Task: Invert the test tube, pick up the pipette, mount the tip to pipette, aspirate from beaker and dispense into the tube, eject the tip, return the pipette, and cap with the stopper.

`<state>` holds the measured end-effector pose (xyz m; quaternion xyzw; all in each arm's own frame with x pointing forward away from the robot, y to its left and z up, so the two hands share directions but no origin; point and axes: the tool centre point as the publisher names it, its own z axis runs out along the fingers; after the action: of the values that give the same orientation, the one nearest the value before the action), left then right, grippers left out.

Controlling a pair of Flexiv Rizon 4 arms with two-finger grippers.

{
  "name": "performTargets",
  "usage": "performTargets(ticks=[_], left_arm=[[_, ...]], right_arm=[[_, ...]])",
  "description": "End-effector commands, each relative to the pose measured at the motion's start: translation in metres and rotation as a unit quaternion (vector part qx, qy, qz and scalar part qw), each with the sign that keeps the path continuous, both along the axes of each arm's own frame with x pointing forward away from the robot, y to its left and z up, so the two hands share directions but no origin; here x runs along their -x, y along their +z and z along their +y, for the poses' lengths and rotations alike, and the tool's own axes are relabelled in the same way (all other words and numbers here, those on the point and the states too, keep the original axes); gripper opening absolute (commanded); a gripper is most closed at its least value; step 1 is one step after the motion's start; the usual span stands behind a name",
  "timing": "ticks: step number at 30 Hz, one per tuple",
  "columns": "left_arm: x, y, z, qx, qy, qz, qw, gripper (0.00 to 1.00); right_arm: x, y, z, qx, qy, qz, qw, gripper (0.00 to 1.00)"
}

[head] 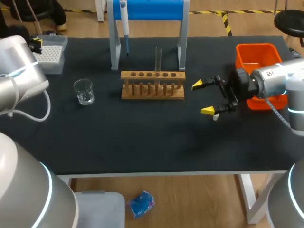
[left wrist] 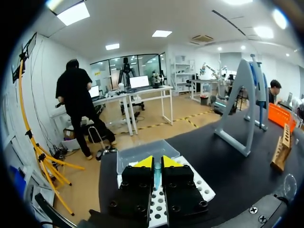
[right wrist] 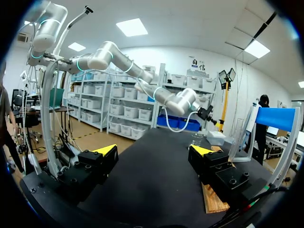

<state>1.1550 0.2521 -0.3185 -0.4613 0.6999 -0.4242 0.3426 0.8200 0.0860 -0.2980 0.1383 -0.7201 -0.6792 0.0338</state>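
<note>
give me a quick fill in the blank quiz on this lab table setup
1. The test tube stands upright in the wooden ____.
2. The right end effector is ____ and holds nothing.
3. The pipette hangs on a stand whose top is ____ in colour.
4. The left end effector is above the ____.

Missing words: rack; open; blue; tip box
</note>
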Motion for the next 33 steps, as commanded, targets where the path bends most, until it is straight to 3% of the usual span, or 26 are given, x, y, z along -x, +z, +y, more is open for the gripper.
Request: performTargets(ticks=[1,9,16,20,22,25,29,33], left_arm=[[0.008,0.009,-0.006,-0.003,0.004,-0.008,1.000,0.00],[0.025,0.046,-0.021,-0.011,-0.018,-0.013,1.000,0.00],[0.060,0.089,-0.058,-0.015,-0.083,0.005,0.996,0.00],[0.094,0.115,-0.095,0.001,-0.122,0.033,0.992,0.00],[0.112,0.126,-0.113,-0.011,-0.138,0.034,0.990,0.00],[0.133,0.136,-0.135,-0.018,-0.167,0.036,0.985,0.00],[0.175,0.151,-0.180,-0.028,-0.212,0.043,0.976,0.00],[0.213,0.156,-0.222,-0.031,-0.253,0.058,0.965,0.00]], right_arm=[[0.000,0.000,-0.001,0.000,0.000,0.000,1.000,1.00],[0.000,0.000,-0.001,0.000,0.000,0.000,1.000,1.00],[0.000,0.000,-0.001,0.000,0.000,0.000,1.000,1.00],[0.000,0.000,-0.001,0.000,0.000,0.000,1.000,1.00],[0.000,0.000,-0.001,0.000,0.000,0.000,1.000,1.00],[0.000,0.000,-0.001,0.000,0.000,0.000,1.000,1.00],[0.000,0.000,-0.001,0.000,0.000,0.000,1.000,1.00],[0.000,0.000,-0.001,0.000,0.000,0.000,1.000,1.00]])
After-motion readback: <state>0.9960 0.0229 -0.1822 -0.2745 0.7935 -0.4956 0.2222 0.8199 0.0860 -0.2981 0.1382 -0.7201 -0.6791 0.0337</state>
